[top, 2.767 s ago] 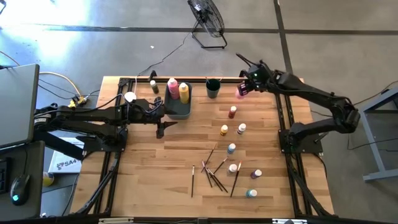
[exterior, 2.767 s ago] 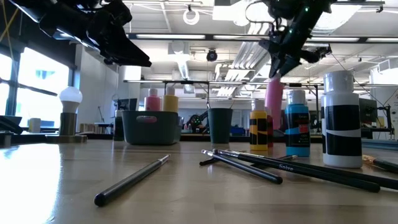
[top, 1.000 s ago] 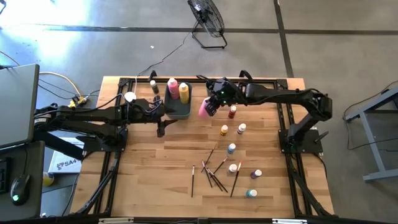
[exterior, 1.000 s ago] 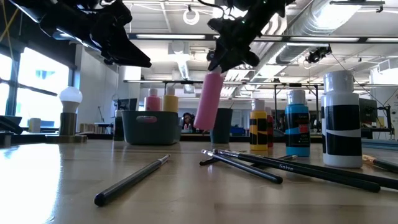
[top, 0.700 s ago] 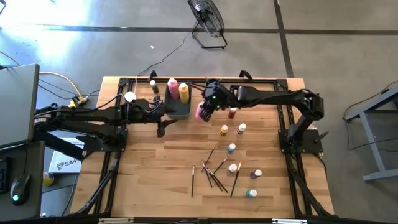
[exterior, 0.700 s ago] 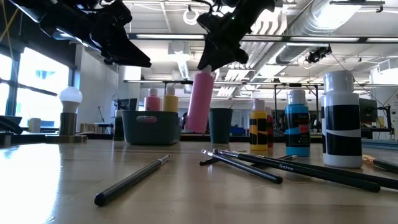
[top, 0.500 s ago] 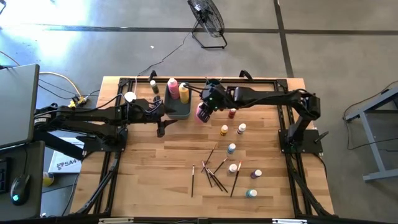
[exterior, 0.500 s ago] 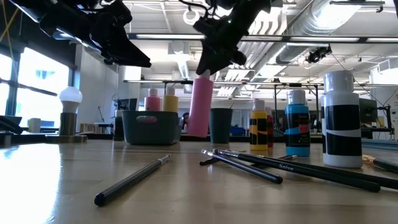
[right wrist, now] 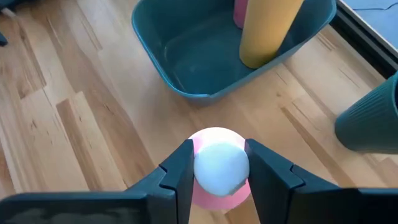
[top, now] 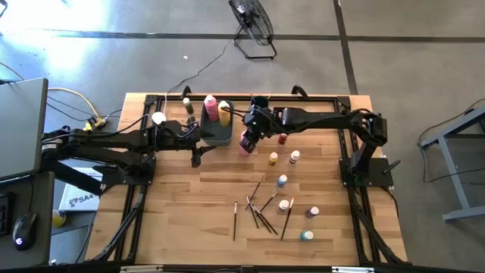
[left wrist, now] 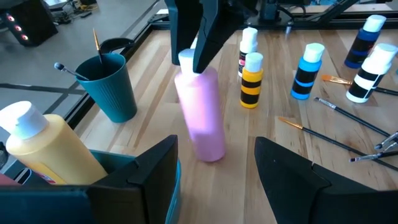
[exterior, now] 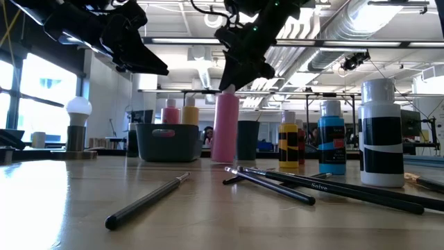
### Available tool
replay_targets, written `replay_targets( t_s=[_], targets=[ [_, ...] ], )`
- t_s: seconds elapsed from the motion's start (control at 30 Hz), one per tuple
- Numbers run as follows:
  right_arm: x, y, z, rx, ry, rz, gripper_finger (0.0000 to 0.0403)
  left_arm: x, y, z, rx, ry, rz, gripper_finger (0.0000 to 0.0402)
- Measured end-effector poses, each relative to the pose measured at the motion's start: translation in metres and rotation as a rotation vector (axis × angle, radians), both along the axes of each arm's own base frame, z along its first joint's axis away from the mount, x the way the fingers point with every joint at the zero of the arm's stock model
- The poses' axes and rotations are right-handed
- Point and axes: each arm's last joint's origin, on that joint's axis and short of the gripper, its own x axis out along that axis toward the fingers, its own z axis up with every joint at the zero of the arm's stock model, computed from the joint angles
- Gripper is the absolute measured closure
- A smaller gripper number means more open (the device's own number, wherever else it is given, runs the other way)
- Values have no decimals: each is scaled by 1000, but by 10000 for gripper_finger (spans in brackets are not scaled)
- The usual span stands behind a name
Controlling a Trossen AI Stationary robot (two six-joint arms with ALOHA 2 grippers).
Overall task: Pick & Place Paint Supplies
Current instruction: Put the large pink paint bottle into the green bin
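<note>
Wooden worktop (top: 189,205) carries a pink squeeze bottle (exterior: 225,129) upright just beside the teal bin (right wrist: 186,56), right pincer (right wrist: 219,167) clamped on its white cap. Lift higher before crossing the rim. Left pincer (left wrist: 214,165) waits wide nearby.

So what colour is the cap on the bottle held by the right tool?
White, on the pink squeeze bottle; the right wrist view shows it best.

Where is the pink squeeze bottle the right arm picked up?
In the high view the pink squeeze bottle stands upright mid-table, just right of the teal bin, its cap gripped by the right tool.
</note>
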Motion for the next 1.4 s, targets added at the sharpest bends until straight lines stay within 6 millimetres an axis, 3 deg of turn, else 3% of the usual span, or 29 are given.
replay_targets(
  t_s=[0.4, 1.03, 1.4],
  targets=[
    [4, 0, -2, -14, -14, 24, 270, 0, 0, 0, -1, 4, 0, 190],
    [6, 1, -1, -44, -14, 126, 161, 0, 0, -1, -2, 7, -1, 190],
    [4, 2, -1, -38, -1, 193, 131, -1, 0, -4, -9, 43, -1, 190]
  ],
)
